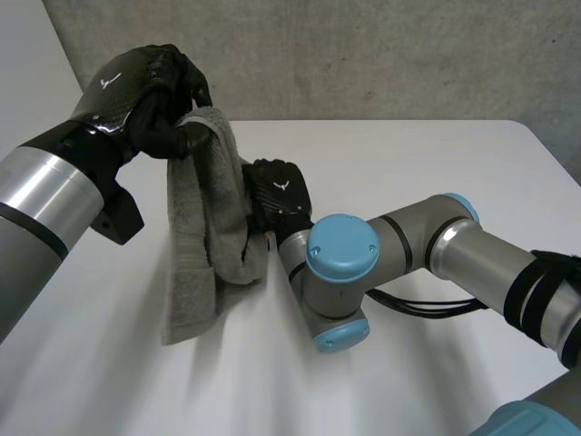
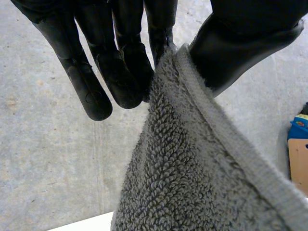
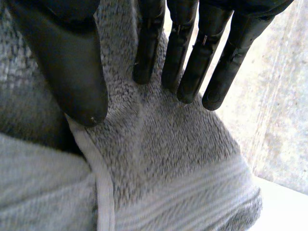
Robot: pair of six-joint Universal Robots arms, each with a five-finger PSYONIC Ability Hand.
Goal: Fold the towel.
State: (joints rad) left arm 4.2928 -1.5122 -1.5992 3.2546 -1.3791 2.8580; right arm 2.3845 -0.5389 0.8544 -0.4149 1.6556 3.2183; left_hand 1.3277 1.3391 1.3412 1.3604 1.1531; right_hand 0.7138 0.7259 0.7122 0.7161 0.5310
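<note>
Head camera looks down; wrist cameras (close-up) share the towel (image 1: 207, 232).

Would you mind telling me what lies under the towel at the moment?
The towel hangs from the left hand, its lower end reaching the white table. The right hand is part open at the towel. The table behind the towel is covered, so anything there is hidden.

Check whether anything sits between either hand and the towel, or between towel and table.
Nothing visible does. The left hand pinches the towel at its top edge, held up; the right hand is part open at its side edge lower down. The table beneath the hanging cloth is bare.
</note>
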